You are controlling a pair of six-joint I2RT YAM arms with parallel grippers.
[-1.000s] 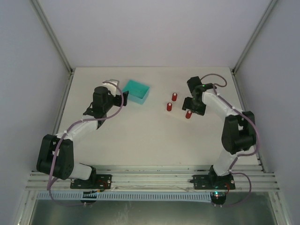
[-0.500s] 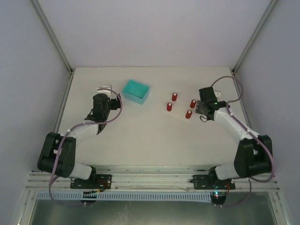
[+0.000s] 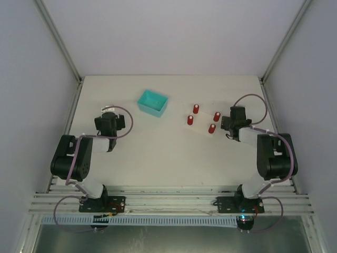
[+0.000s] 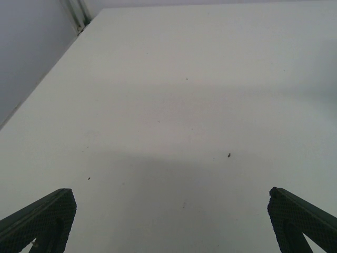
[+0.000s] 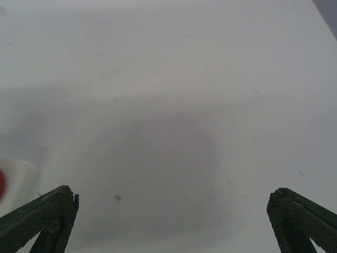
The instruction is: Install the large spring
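Both arms sit folded low over the white table (image 3: 168,153), elbows drawn toward their bases. In the overhead view the left gripper (image 3: 108,112) is at the left side of the table, nearer than the teal bin (image 3: 153,102) and well apart from it. Its wrist camera shows the left gripper (image 4: 169,192) with its two dark fingers (image 4: 39,219) spread wide at the bottom corners of the frame, with only bare table between them.

The right gripper (image 3: 237,114) is on the right side, just beside a clear plate (image 3: 202,122) that carries four red pieces (image 3: 196,108) standing upright in a loose cluster. The nearest piece (image 3: 216,116) is close to the gripper but not touching it. In the right wrist view the right gripper (image 5: 172,190) is likewise spread wide, its fingers (image 5: 42,216) at the lower corners and nothing held between them. A pale corner of the plate (image 5: 18,176) and a sliver of one red piece (image 5: 1,182) show blurred at the left edge of that view.

The large spring cannot be made out as such in any of the three views, so its place cannot be told
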